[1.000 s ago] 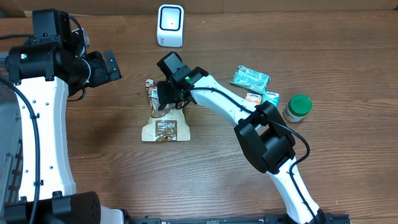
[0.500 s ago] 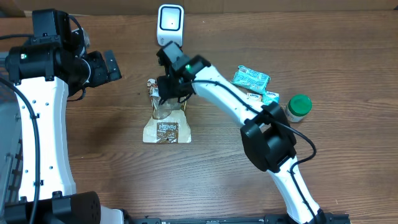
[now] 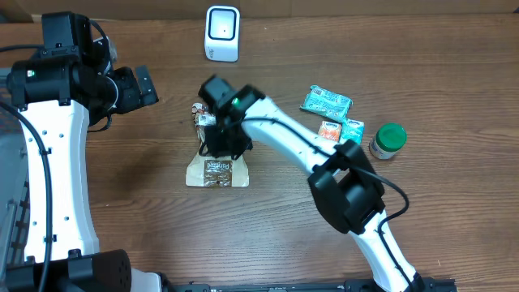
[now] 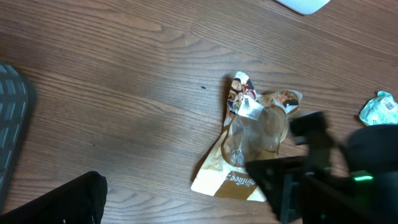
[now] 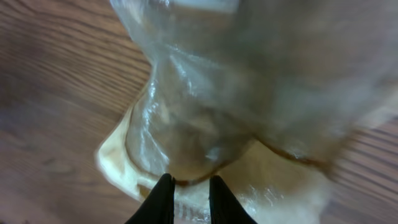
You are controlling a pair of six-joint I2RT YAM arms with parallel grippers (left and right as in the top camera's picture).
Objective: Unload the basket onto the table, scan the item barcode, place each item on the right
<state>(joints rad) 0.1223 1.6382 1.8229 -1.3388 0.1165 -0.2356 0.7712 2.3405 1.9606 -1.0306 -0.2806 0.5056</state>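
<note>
The snack pouch (image 3: 216, 166) is lying flat near the middle of the worktop (image 3: 138, 219), whose brown wood is showing long streaks of grain. The pouch is tapering from a broad tan base with a dark printed label to a narrow, twisted top carrying a small white sticker. Its middle is clear, crinkled film that is catching glare in the right wrist view.

The right pincer (image 5: 186, 186) is sweeping across just over that film. Its two slim black fingers are standing almost together with only a thin slit between them. Whether any film is caught in the slit I cannot tell.

The left pincer (image 3: 146, 88) is hanging off to the left, well apart from the pouch, with its dark fingers spread wide and nothing between them.

One white barcode scanner (image 3: 222, 32), a rounded box with a dark window, is standing at the far edge. To the right, two crumpled teal packets (image 3: 327, 101) are lying near one small orange-and-white packet (image 3: 330, 128), and one squat jar (image 3: 388, 139) with a round green lid is standing just beside them.
</note>
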